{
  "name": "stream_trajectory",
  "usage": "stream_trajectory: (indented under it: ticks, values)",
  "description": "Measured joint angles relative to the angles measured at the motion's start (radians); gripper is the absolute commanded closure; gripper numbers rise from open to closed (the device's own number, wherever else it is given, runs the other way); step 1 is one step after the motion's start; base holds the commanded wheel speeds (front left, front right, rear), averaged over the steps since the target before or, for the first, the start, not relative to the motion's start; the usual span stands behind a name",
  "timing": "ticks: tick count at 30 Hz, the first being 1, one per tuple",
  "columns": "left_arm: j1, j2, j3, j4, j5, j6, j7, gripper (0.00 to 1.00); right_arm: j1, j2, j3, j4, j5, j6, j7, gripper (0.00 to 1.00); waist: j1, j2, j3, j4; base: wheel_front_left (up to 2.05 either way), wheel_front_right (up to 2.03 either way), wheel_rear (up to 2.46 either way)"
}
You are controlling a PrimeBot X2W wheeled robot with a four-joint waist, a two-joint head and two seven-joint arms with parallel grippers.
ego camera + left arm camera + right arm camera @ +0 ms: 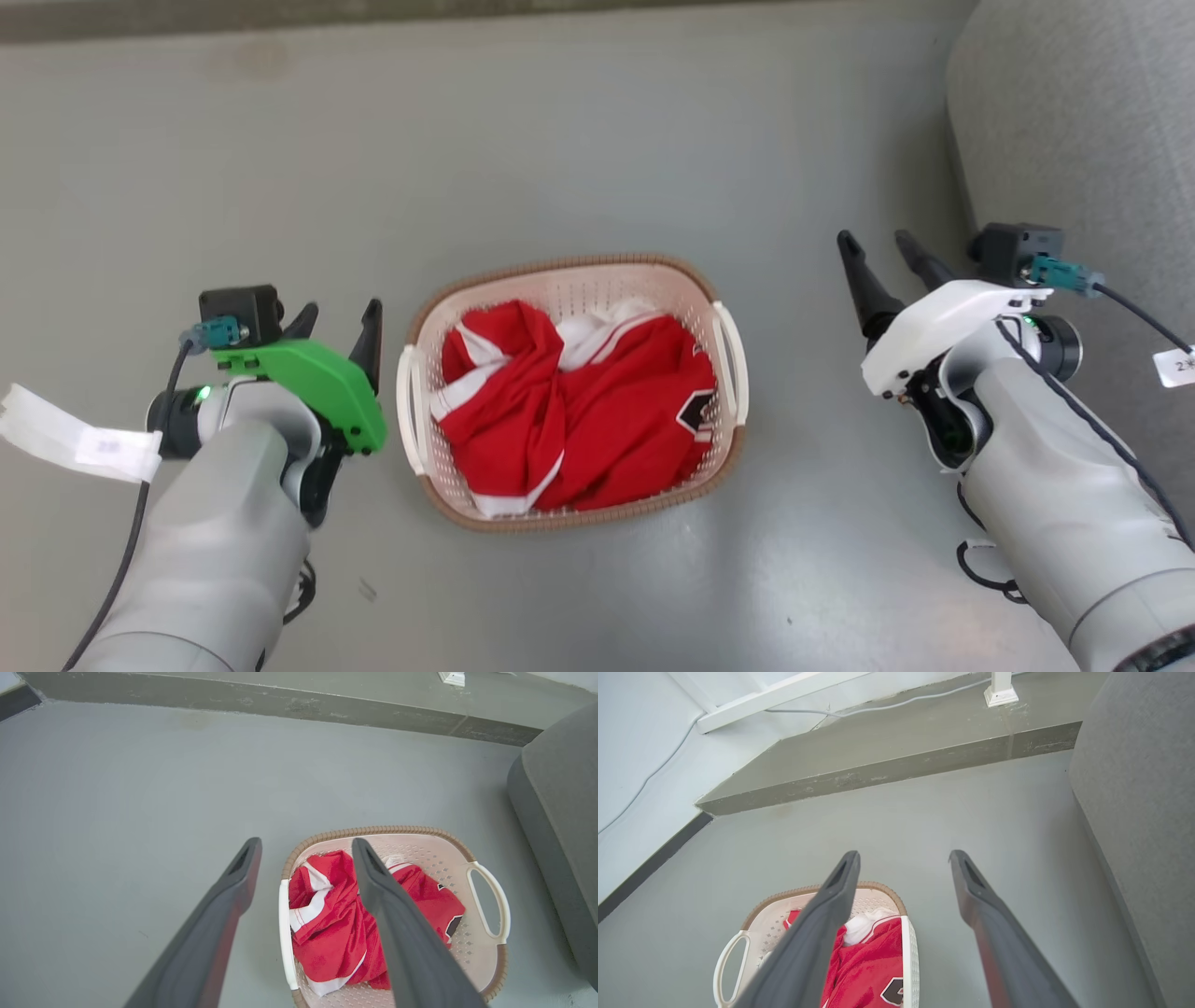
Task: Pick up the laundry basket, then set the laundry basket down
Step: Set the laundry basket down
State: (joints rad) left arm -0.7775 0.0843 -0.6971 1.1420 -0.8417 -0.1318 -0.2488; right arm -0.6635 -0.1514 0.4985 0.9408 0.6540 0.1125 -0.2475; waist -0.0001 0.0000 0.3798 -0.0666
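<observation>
The laundry basket stands on the grey floor in the middle of the head view, cream-white and perforated, with a brown woven-look rim and two white side handles. Crumpled red and white clothing lies inside it. My left gripper hangs open just left of the basket's left handle, apart from it. My right gripper is open further off to the basket's right. In the left wrist view the basket lies beyond my open left gripper. In the right wrist view the basket sits lower left of the open right gripper.
A grey upholstered seat stands to the right, close to my right arm. A raised concrete step runs along the far side of the floor, with a white post foot and a cable on it. A white wall lies beyond on the left.
</observation>
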Motion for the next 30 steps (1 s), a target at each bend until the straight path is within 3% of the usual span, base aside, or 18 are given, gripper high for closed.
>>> stream_trajectory:
  ticks: [12, 30]
  values:
    - [0.011, 0.057, 0.114, -0.244, 0.070, 0.063, 0.000, 0.00, 0.052, -0.036, -0.082, -0.177, -0.069, -0.053, 0.000, 0.00, 0.0000, 0.0000, -0.114, -0.004, 0.00, 0.00, 0.00]
    - [0.185, 0.088, 0.230, -0.547, 0.197, 0.165, 0.000, 0.00, 0.167, -0.056, -0.169, -0.435, -0.191, -0.123, -0.004, 0.00, 0.0000, 0.0000, -0.201, -0.004, 0.00, 0.00, 0.00]
